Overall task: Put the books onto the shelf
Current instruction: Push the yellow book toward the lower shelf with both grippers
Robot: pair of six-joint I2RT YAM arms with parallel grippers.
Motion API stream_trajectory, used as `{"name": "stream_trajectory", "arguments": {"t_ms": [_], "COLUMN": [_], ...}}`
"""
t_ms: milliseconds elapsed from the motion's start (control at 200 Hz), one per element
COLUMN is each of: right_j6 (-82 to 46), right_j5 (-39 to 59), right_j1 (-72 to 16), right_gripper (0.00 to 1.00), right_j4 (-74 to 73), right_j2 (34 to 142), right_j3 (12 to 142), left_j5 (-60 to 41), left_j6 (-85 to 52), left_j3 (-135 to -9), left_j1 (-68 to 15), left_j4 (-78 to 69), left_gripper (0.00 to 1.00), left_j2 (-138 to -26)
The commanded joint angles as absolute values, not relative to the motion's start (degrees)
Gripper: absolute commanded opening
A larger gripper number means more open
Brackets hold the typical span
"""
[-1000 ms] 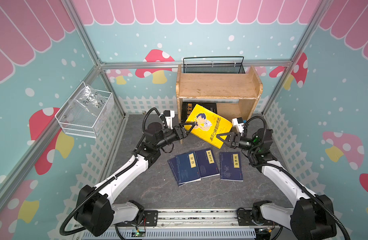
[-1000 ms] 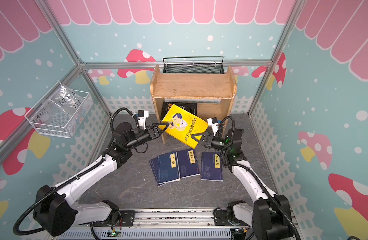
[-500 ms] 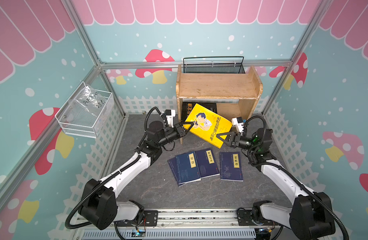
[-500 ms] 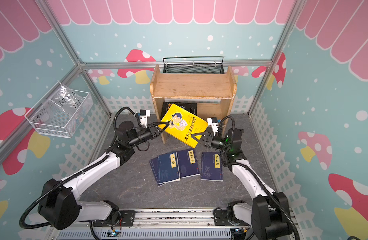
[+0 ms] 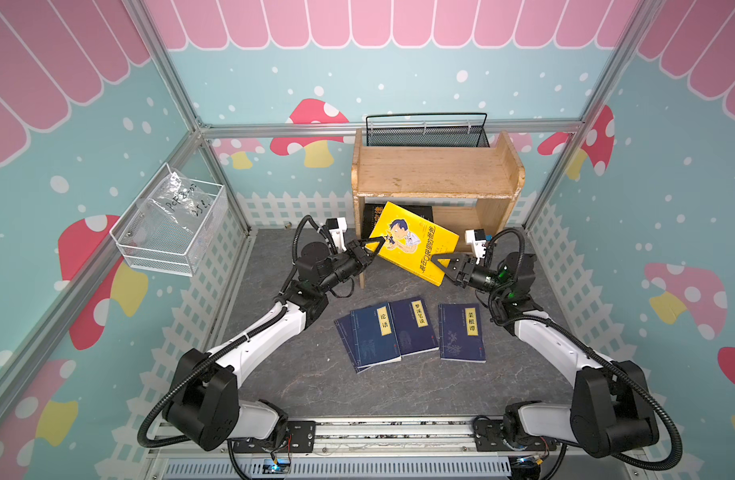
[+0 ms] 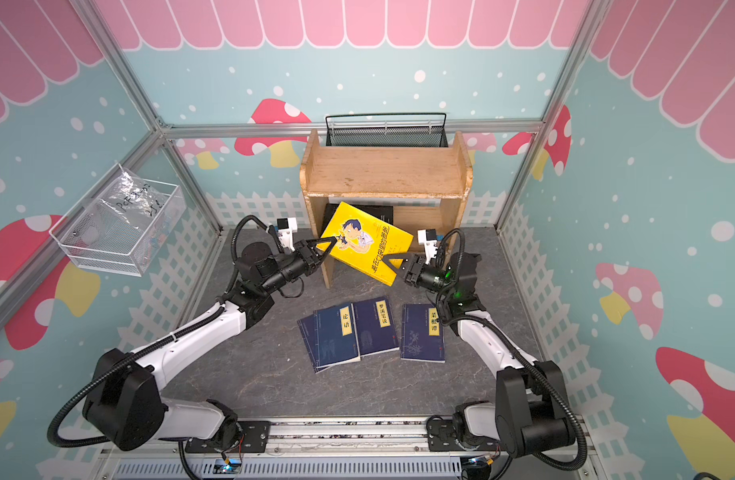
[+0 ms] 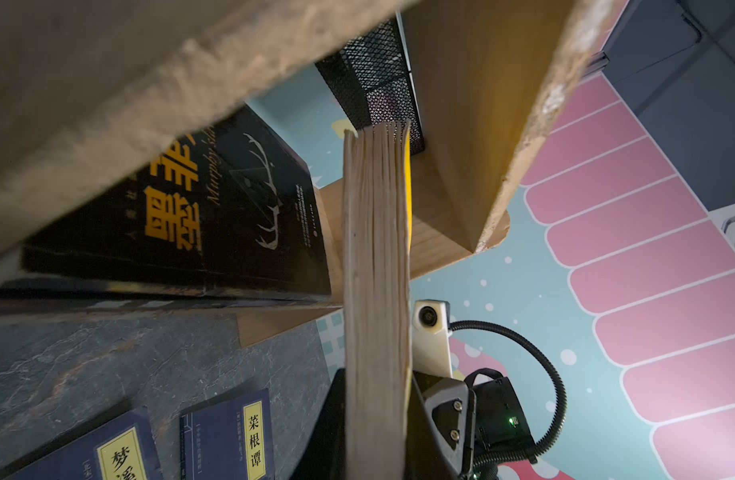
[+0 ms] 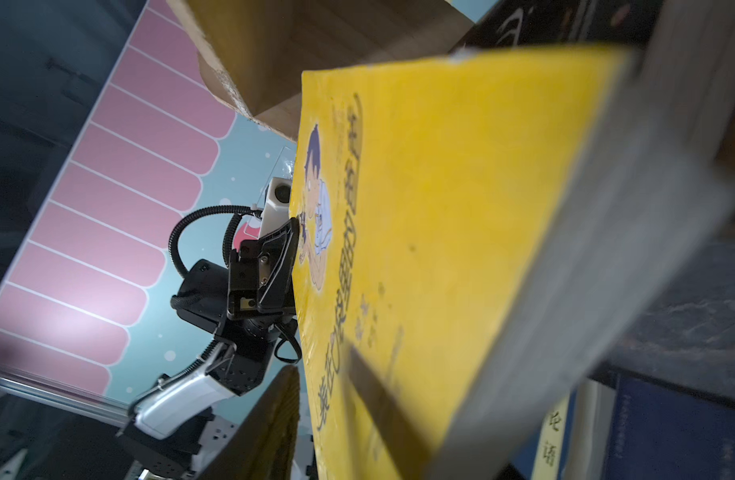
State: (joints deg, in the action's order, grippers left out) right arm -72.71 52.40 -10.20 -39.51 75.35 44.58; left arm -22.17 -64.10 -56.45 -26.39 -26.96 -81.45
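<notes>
Left gripper [image 5: 380,241] pinches the yellow book [image 5: 415,243] at its left edge, tilted before the lower tier of the shelf [image 5: 432,170]; my right gripper [image 5: 439,270] stands parted round the lower corner (a second ago it pinched and the left stood open); count: four navy books [image 5: 413,328] on the floor [image 5: 307,374], one black antler book [image 7: 233,199] shelved.

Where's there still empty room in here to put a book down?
The shelf's top board is bare; so is the lower tier right of the black book. The floor between the navy books and the front rail is free. Crowded: the shelf front, where the yellow book hangs in the left gripper.
</notes>
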Motion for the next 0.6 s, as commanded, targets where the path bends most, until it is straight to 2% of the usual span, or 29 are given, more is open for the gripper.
{"name": "stream_trajectory", "arguments": {"t_ms": [0, 200, 360, 595], "right_j6": [-70.80, -62.71, -58.26, -56.55], "right_j5": [48.18, 37.87, 29.63, 25.73], "right_j1": [-10.37, -10.37, -10.48, -10.81], "right_gripper": [0.61, 0.70, 0.71, 0.71], "right_j4": [-41.71, -30.24, -23.29, -23.13], "right_j2": [75.23, 74.21, 73.24, 72.57], "right_j3": [47.51, 51.27, 52.82, 52.14], "left_j5": [-17.73, -12.28, -8.60, -6.82], "left_j6": [-67.86, -69.27, -68.30, -68.95], "left_j3": [-60.26, -61.89, -63.29, -65.44], "left_j1": [-25.84, -25.84, -25.84, -25.84], "left_j4": [-34.14, -35.12, -33.78, -34.58], "left_gripper": [0.00, 0.00, 0.00, 0.00], "left_j2": [-83.32, -84.47, -84.45, -87.09]}}
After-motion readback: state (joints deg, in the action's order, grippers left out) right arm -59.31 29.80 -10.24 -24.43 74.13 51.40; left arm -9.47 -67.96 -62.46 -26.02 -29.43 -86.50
